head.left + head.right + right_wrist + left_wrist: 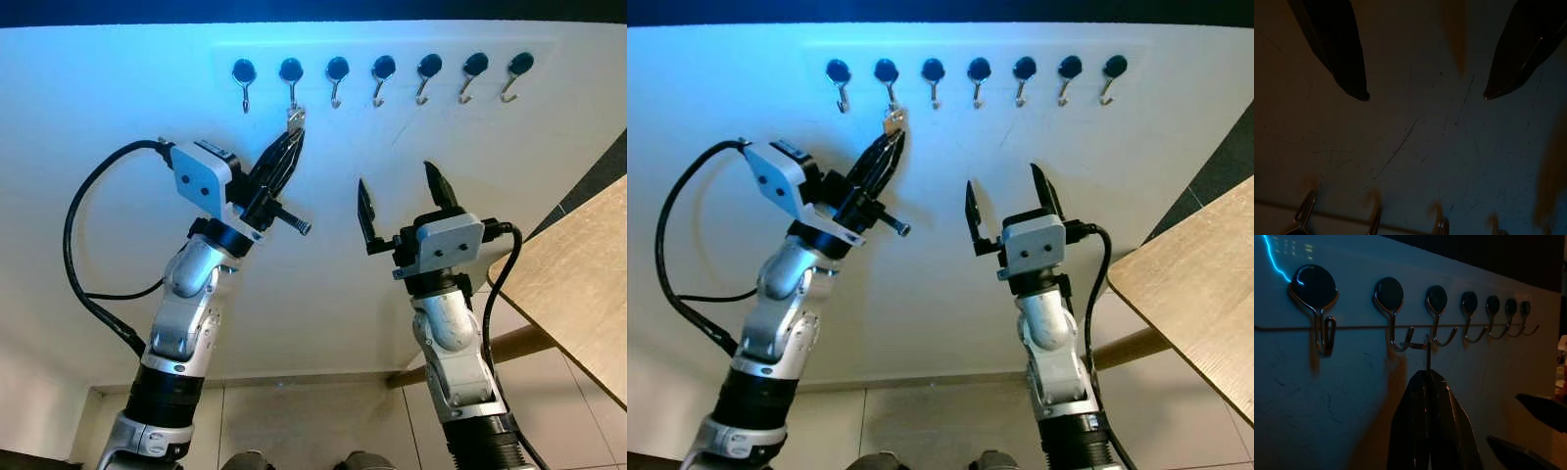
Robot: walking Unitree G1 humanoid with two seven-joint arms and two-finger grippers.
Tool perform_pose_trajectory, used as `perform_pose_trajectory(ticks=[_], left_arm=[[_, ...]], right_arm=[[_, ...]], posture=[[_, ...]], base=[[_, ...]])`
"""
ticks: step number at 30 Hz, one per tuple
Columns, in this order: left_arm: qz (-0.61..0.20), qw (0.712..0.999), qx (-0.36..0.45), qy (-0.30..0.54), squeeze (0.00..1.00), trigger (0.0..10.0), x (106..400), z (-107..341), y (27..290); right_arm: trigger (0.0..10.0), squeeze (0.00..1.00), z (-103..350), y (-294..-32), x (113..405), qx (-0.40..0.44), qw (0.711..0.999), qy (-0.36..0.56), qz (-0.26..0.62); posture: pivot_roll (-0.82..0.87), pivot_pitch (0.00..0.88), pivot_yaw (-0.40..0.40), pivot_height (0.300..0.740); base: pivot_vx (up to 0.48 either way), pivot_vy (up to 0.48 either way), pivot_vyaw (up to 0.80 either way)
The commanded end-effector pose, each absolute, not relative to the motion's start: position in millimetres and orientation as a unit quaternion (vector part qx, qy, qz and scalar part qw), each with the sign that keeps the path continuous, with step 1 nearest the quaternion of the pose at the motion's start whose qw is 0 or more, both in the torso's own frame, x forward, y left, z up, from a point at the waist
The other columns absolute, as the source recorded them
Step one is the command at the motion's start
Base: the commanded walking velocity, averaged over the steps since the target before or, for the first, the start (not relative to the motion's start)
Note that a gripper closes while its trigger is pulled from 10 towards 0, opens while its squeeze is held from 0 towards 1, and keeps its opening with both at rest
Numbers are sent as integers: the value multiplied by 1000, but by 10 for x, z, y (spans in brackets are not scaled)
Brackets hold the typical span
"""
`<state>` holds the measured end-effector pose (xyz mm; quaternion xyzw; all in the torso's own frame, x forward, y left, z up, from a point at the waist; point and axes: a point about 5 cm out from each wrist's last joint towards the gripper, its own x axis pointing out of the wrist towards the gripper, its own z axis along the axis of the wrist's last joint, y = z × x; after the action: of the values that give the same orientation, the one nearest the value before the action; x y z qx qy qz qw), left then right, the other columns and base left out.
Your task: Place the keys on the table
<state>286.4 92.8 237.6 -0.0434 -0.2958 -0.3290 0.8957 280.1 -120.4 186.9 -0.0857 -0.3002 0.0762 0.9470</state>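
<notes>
A small silver set of keys (295, 117) hangs from the second hook from the left (291, 83) in a row of black-capped wall hooks. My left gripper (293, 138) is raised to the wall just under that hook, shut on the keys' lower end. In the left wrist view the keys' thin metal shank (1427, 352) rises from between the closed fingers (1415, 421) to the hook (1393, 316). My right gripper (396, 176) is held up further right, open and holding nothing, pointing at bare wall below the hooks; its fingertips (1359, 88) stand wide apart.
Several other hooks (429, 73) in the row are bare. A wooden table (578, 274) juts in at the right, beside my right arm, with a wooden leg (519, 343) below. Tiled floor (313, 421) lies beneath, at the foot of the white wall.
</notes>
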Motion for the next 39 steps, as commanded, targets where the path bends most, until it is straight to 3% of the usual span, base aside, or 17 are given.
perform_pose_trajectory(ticks=[1,39], left_arm=[[-349,886,-43,-301,0,10000,2814,2417,882],[-377,875,-71,-294,0,10000,2904,2664,897]], right_arm=[[10000,0,1832,-1209,2802,-84,950,-289,79],[10000,0,1828,-1213,2799,-85,951,-288,77]], posture=[[9,97,-13,740],[6,97,-7,740]], base=[[0,0,0],[0,0,0]])
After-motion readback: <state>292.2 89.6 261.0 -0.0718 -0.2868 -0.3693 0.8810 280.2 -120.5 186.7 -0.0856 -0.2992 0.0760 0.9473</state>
